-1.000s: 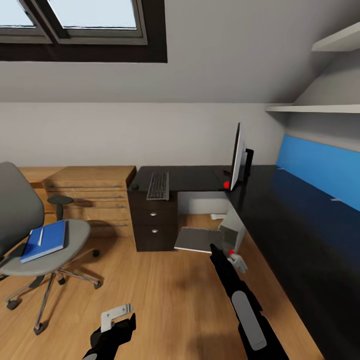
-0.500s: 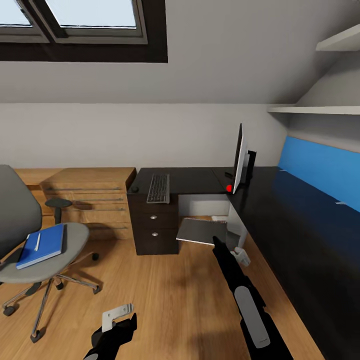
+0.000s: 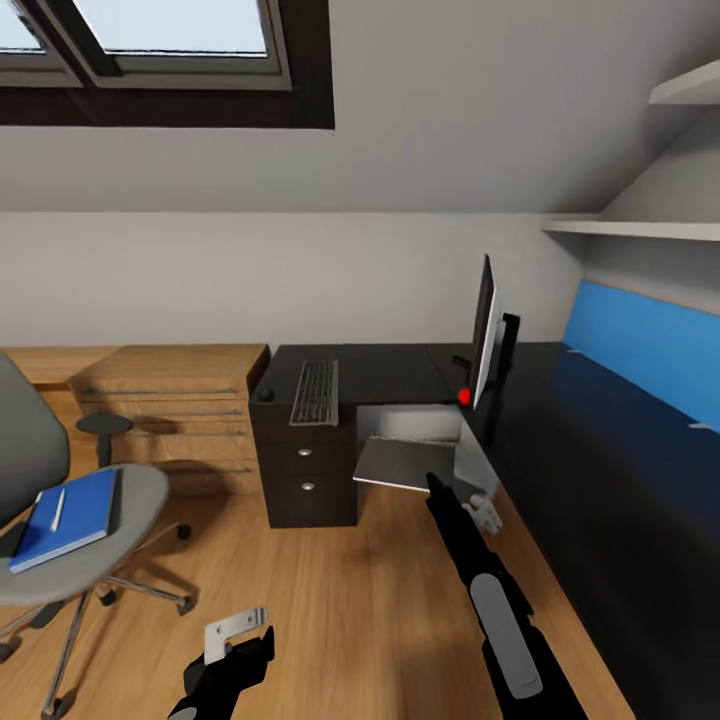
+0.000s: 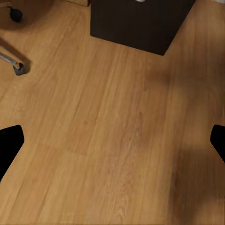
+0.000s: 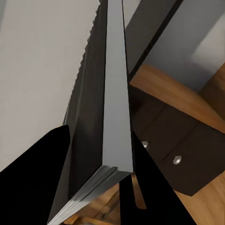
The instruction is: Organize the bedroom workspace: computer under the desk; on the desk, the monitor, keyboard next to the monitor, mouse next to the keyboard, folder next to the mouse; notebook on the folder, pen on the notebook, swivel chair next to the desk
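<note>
Silver-grey, tilted, clear of the wooden floor [image 3: 330,590]: the notebook [image 3: 405,462], pinched along one edge by the right end effector [image 3: 483,512]. From the right wrist, black fingers [image 5: 33,187] pressed against both faces of the notebook [image 5: 115,93]. Held in the opening under the tabletop [image 3: 400,365], just beside the black three-drawer unit [image 3: 305,470], whose round silver knobs [image 5: 177,159] show past the notebook.

Above and beyond that end effector, on the tabletop: the monitor [image 3: 484,335], upright and seen nearly edge-on, a small red light at its lower corner. Farther off to that end effector's left, on the same tabletop: the keyboard [image 3: 315,392], with the mouse [image 3: 265,393] just beside its far side.

Left end effector [image 3: 235,632] low over bare floor, fingers [image 4: 9,145] spread wide, nothing between them. From the left wrist, ahead of it, the foot of the drawer unit [image 4: 140,23] and a chair castor [image 4: 18,69].

Well to the left of the left end effector: the swivel chair [image 3: 130,490], apart from the tabletop, carrying the blue folder [image 3: 65,515] flat on the seat, the white pen [image 3: 57,509] lying on top. Beyond the chair, against the wall, a light-wood chest [image 3: 170,400] touching the drawer unit's side.
</note>
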### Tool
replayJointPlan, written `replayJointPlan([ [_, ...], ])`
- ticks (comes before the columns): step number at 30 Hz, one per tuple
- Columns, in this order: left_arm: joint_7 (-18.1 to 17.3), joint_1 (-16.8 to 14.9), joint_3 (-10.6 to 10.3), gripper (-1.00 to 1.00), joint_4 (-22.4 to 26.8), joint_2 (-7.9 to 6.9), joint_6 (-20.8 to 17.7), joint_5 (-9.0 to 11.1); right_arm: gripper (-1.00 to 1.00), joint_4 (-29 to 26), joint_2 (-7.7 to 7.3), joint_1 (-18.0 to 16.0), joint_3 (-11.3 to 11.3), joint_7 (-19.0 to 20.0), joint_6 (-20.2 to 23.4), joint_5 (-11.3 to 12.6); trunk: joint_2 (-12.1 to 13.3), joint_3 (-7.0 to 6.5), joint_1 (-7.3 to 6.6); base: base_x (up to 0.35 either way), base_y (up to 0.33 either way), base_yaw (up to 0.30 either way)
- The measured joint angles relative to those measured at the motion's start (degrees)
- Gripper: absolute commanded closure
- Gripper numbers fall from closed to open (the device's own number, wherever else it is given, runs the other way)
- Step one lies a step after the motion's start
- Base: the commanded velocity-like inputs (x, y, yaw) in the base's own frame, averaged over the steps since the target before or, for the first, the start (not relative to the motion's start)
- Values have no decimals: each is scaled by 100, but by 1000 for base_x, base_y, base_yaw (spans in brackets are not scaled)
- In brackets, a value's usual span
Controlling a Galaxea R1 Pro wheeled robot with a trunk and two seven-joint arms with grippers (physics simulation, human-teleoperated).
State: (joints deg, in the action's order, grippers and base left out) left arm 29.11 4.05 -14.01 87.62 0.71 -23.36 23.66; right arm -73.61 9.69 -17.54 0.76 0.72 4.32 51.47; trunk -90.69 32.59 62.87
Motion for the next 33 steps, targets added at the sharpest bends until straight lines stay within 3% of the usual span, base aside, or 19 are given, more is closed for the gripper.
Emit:
replayJointPlan([
  [33, 0, 0, 0, -100, 0, 0, 0, 9, 100, 4, 9, 7, 18, 10, -17, 18, 1324, -593, -725, 320, 73, 0],
])
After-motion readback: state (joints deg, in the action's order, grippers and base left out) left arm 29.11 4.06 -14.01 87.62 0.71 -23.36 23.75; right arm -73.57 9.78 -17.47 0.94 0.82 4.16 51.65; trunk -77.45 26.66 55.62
